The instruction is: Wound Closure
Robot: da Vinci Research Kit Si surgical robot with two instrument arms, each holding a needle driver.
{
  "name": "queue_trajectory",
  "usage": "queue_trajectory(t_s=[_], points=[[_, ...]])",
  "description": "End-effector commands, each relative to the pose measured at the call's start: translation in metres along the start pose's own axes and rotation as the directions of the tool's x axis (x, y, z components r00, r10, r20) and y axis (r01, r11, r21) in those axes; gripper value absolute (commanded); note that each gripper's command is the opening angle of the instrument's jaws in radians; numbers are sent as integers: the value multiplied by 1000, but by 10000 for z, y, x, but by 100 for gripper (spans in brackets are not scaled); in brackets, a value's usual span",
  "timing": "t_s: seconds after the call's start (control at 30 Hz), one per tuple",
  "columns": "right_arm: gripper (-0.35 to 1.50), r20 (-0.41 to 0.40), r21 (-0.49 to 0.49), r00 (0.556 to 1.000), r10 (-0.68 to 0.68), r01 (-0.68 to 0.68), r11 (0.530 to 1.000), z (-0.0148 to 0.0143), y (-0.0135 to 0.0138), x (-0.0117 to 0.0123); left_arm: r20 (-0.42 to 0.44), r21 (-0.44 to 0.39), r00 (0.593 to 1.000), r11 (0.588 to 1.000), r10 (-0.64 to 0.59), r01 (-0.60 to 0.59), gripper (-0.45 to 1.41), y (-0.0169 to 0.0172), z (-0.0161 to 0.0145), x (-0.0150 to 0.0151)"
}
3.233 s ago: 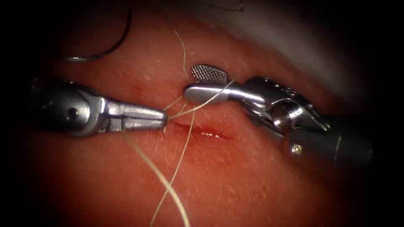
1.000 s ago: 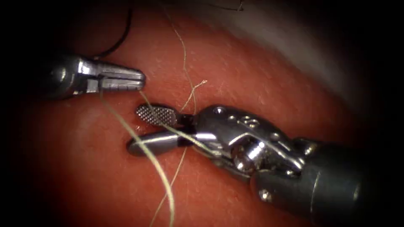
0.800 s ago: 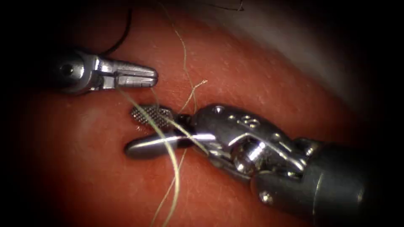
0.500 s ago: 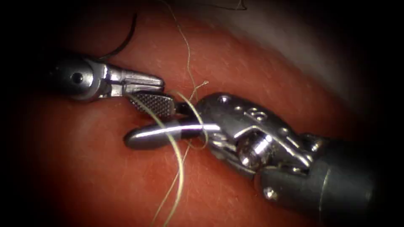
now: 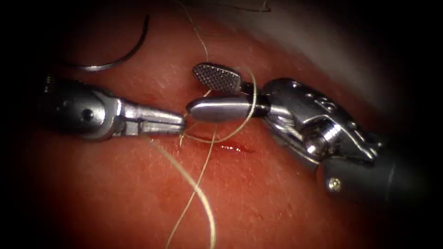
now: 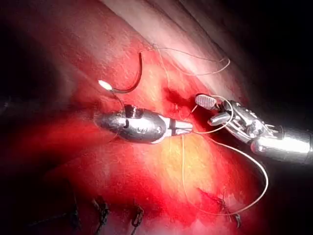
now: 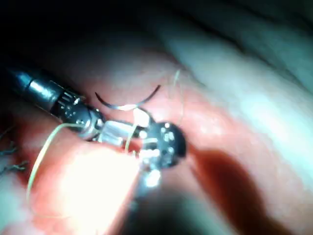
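Steel shows on both my tools over the red tissue (image 5: 258,193). My left tool (image 5: 177,124) comes in level from the tissue's left side, jaws clenched on the thread (image 5: 196,189) right at the left end of the cut (image 5: 230,147). My right tool (image 5: 217,92) reaches in from the lower right with its wrist bent, jaws parted and grasping nothing; a loop of thread drapes around its lower jaw and curves back toward my left tool's tip. The needle (image 5: 117,57) lies free on the tissue near its far left edge, out of the tissue and close by my left tool. The left wrist view adds what the endoscope crops: my left tool (image 6: 183,128), my right tool (image 6: 215,110), the needle (image 6: 129,78), the thread (image 6: 254,196) sweeping in a wide arc toward the tissue's near edge, and about 4 dark stitches (image 6: 102,213) along that edge. Bare tissue lies open between the cut and the near edge.
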Motion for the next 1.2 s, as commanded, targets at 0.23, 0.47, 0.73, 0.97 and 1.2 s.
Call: queue_trajectory(t_s=[0.23,0.47,0.73,0.97,1.2], points=[[79,-58,-155,997,43,-51,987,-13,25,-10,-13,-20,1000,1000,-16,15,-35,21,18,17],[79,-44,-270,997,61,-70,960,-36,36,-15,-18,-31,1000,999,-15,14,-35,30,29,20],[84,-55,-343,993,100,-113,932,-42,53,-44,-17,-37,1000,999,-14,13,-35,31,33,20],[84,-39,-347,989,140,-145,927,-31,53,-56,-15,-39,1000,999,-13,12,-35,31,33,18],[84,-44,-355,990,136,-143,924,-18,61,-55,-15,-40,1000,999,-13,12,-35,31,33,18]])
